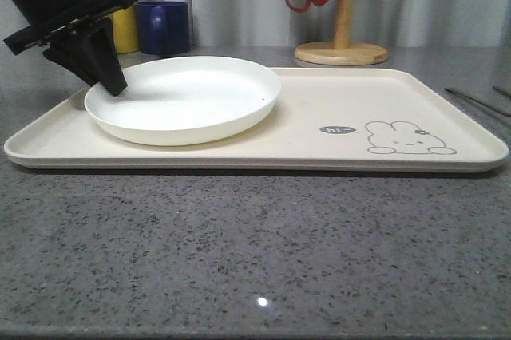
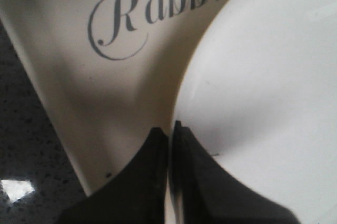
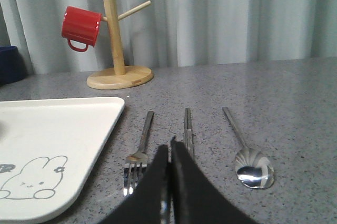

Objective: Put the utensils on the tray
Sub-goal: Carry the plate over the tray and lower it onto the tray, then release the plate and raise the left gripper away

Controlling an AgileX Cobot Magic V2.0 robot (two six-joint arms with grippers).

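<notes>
At plate [image 1: 184, 99] rim — left gripper [image 1: 112, 85], tilted

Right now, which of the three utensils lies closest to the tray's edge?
The fork. It lies on the grey countertop right beside the tray, tines toward the camera. The knife sits in the middle, and the spoon is farthest from the tray.

The tray [image 2: 105, 103] carries the word "Rabbit" in grey flowing script, seen in the upper middle of the left wrist view, its last letters running up to the top edge beside the rim of the white plate [image 2: 274, 87]. In the front view, at the right of centre, a small dark speech bubble [image 1: 336, 129] printed on the tray beside the rabbit drawing [image 1: 409, 139] appears to read "hi", though it is too small to be sure.
</notes>
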